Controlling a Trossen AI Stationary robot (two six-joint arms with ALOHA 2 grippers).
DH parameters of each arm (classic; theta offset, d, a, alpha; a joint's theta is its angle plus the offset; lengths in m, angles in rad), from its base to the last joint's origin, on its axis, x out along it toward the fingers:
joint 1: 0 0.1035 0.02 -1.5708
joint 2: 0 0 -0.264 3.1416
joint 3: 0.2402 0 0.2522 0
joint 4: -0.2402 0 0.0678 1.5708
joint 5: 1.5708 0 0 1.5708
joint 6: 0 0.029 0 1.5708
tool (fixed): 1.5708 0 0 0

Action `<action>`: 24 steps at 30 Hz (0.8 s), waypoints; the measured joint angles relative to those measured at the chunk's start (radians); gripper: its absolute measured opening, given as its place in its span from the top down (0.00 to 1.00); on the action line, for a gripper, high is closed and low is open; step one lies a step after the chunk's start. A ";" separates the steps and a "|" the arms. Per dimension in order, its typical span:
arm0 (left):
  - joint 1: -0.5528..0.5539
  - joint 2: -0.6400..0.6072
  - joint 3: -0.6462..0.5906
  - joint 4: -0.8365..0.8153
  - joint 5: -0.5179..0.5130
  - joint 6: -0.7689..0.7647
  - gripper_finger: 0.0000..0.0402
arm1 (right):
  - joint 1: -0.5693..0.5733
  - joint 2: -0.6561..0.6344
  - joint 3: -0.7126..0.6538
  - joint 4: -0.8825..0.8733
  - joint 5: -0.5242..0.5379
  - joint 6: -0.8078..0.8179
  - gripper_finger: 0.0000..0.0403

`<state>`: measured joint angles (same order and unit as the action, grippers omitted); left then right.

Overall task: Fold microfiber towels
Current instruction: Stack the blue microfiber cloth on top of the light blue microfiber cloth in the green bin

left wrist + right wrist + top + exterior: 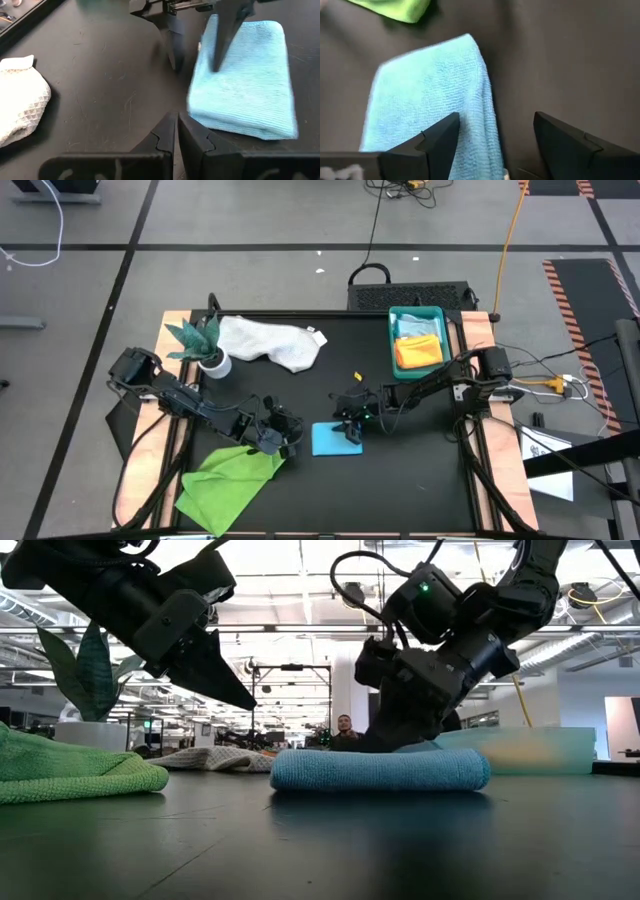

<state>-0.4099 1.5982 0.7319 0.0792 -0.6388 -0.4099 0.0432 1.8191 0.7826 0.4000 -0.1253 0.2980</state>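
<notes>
The folded bright turquoise-blue microfiber towel (331, 438) lies mid-desk (420, 470). The right hand (352, 423) hovers at its edge, fingers apart; the left hand (283, 442), fingers together, is just beside it.

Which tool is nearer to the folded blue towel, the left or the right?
Right. The right tool, open, hangs directly over the folded blue towel. The left tool, shut, sits beside it, over the bare desk.
</notes>
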 joint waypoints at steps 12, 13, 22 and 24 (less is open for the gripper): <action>0.000 0.000 0.000 0.000 0.000 -0.008 0.94 | 0.074 -0.002 0.001 -0.067 0.117 -0.076 0.66; 0.000 0.000 0.000 0.000 0.000 -0.008 0.94 | 0.077 -0.002 0.001 -0.077 0.124 -0.084 0.69; 0.000 0.000 0.000 0.000 0.001 -0.008 0.94 | 0.078 -0.003 0.002 -0.099 0.122 -0.130 0.96; 0.000 0.000 0.000 -0.001 0.001 -0.008 0.94 | 0.078 -0.006 0.002 -0.103 0.123 -0.142 0.98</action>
<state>-0.4099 1.5982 0.7319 0.0784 -0.6374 -0.4175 0.1211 1.8135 0.7845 0.2971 -0.0023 0.1561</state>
